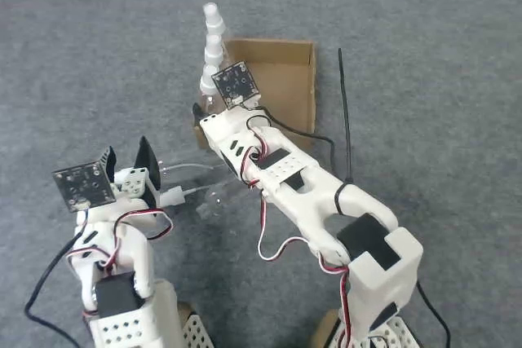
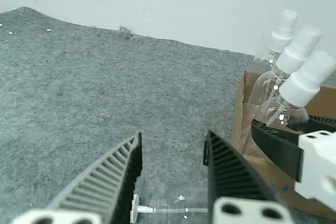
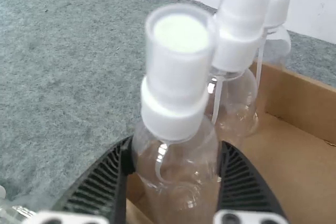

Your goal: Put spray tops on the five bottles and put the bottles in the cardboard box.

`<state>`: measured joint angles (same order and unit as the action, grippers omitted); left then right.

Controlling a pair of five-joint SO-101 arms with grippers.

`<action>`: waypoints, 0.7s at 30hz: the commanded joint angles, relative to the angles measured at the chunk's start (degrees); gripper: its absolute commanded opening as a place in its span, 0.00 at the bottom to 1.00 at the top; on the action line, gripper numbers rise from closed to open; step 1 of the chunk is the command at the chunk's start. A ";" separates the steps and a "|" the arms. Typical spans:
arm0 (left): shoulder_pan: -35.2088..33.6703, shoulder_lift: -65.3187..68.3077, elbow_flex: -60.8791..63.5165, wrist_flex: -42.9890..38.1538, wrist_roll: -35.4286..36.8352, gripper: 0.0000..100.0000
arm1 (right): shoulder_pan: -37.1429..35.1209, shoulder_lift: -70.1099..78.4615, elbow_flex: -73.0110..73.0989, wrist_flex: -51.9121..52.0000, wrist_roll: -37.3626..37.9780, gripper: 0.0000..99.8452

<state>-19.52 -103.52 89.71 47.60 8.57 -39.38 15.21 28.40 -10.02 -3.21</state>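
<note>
My right gripper (image 3: 176, 153) is shut on a clear bottle with a white spray top (image 3: 177, 103), held upright at the near left corner of the cardboard box (image 1: 281, 79). Two more topped bottles (image 3: 239, 77) stand in a row behind it along the box's left wall (image 2: 239, 114). In the high view the row of white tops (image 1: 213, 38) rises above my right gripper (image 1: 204, 112). My left gripper (image 1: 128, 159) stands open, low over the carpet. Clear bottles (image 1: 196, 173) lie on their sides just beyond it, with a white spray top (image 1: 174, 197) beside them. One lying bottle (image 2: 178, 205) shows between my left fingers (image 2: 110, 182).
Grey carpet (image 1: 424, 79) covers the table. The thin black tail of a cable tie on my right arm sticks out to the right of the box. The box floor (image 3: 294, 156) to the right of the bottle row is bare. The right arm (image 1: 302, 185) stretches diagonally across the middle.
</note>
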 commanded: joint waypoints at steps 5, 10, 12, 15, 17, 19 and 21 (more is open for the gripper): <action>-0.26 -1.05 -0.57 -0.79 -0.26 0.18 | -0.40 -1.01 -3.25 0.75 -3.52 0.21; -0.26 -1.05 -0.57 -0.79 -0.35 0.18 | -1.01 -1.10 -3.25 0.75 -3.60 0.21; -0.26 -1.05 -0.57 -0.79 -0.35 0.18 | -1.54 -1.10 -3.16 0.75 -3.52 0.22; -0.26 -1.05 -0.57 -0.79 -0.35 0.18 | -1.89 -1.10 -3.08 1.36 -3.60 0.29; -0.26 -1.05 -0.57 -0.79 -0.35 0.18 | -1.89 -1.27 -3.52 4.00 -3.69 0.31; -0.26 -1.05 -0.57 -0.79 -0.35 0.18 | -1.89 -1.54 -4.22 5.76 -3.69 0.31; -0.26 -1.05 -0.57 -0.79 -0.35 0.18 | -1.89 -1.54 -4.31 5.93 -3.69 0.31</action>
<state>-19.52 -103.52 89.71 47.60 8.57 -40.88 15.30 27.96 -4.84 -6.37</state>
